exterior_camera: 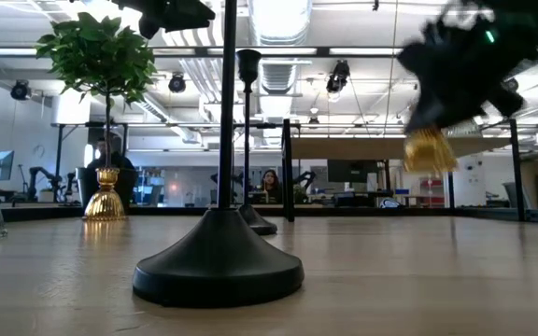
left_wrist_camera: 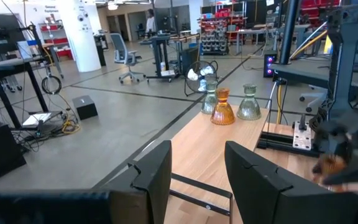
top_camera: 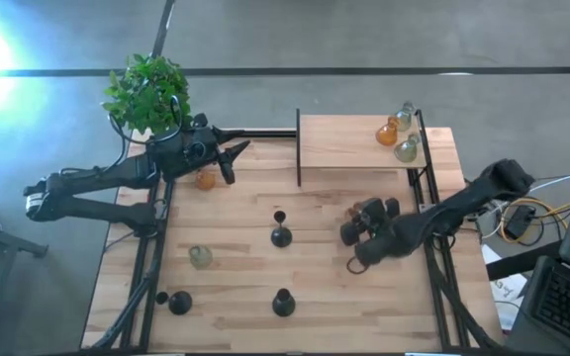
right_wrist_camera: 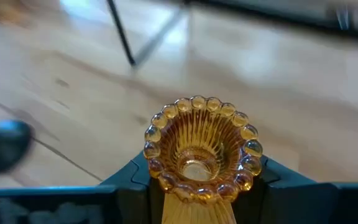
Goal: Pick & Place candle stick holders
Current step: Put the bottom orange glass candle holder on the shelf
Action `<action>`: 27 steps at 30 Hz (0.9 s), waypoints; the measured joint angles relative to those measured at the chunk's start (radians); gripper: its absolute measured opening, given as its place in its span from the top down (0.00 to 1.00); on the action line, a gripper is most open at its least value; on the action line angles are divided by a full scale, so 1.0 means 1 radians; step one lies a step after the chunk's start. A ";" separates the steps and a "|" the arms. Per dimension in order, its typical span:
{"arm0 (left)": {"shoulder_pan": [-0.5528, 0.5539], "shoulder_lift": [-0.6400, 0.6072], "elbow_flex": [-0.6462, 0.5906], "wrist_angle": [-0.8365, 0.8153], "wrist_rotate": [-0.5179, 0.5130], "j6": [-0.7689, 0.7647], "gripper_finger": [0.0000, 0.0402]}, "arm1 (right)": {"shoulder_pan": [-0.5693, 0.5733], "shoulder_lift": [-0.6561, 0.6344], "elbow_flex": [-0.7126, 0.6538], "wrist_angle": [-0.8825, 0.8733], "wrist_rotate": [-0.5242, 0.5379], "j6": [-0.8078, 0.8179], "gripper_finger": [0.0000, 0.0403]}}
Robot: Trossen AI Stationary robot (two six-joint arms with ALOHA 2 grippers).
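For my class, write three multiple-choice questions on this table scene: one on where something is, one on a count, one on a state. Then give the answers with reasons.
1. Where is the green plant?
A. at the table's far left corner
B. on the raised shelf
C. at the table's near right corner

2. How many candle stick holders stand on the raised shelf?
A. one
B. three
C. five

3. What is the right gripper doing?
A. hanging open
B. gripping a black holder
C. gripping an amber holder

Answers:
1 A, the high view shows it beside the left arm.
2 B, one amber and two pale glass ones cluster there.
3 C, the right wrist view shows the beaded amber rim between its fingers.
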 joint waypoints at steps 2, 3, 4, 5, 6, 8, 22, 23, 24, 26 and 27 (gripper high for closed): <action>0.000 0.000 0.000 0.000 -0.002 0.000 0.62 | -0.043 -0.059 0.050 0.014 0.002 -0.165 0.70; 0.000 0.000 0.000 0.000 -0.003 0.000 0.62 | -0.069 -0.084 0.075 0.034 0.002 -0.265 0.70; 0.000 0.001 0.000 0.000 -0.003 0.000 0.62 | -0.096 -0.107 0.101 0.063 0.002 -0.369 0.70; 0.000 0.001 0.000 0.000 -0.003 0.000 0.62 | -0.123 -0.127 0.127 0.101 0.002 -0.467 0.70; 0.000 0.001 0.000 0.000 -0.005 0.000 0.62 | -0.153 -0.142 0.152 0.134 0.001 -0.559 0.70; 0.000 0.001 0.000 0.000 -0.006 0.000 0.62 | -0.218 -0.163 0.196 0.164 -0.003 -0.691 0.70; 0.000 0.002 0.000 0.000 -0.007 0.000 0.62 | -0.671 -0.043 0.392 0.256 -0.388 -0.991 0.70; 0.000 0.002 0.000 0.000 -0.007 0.000 0.62 | -0.686 -0.026 0.407 0.269 -0.394 -1.015 0.70; 0.000 0.002 0.000 -0.001 -0.007 0.000 0.62 | -0.698 -0.007 0.421 0.283 -0.399 -1.039 0.70; 0.000 0.002 0.000 -0.001 -0.007 0.000 0.62 | -0.719 0.030 0.454 0.300 -0.412 -1.074 0.70; 0.000 0.002 0.000 -0.002 -0.007 0.000 0.62 | -0.730 0.048 0.470 0.301 -0.420 -1.089 0.70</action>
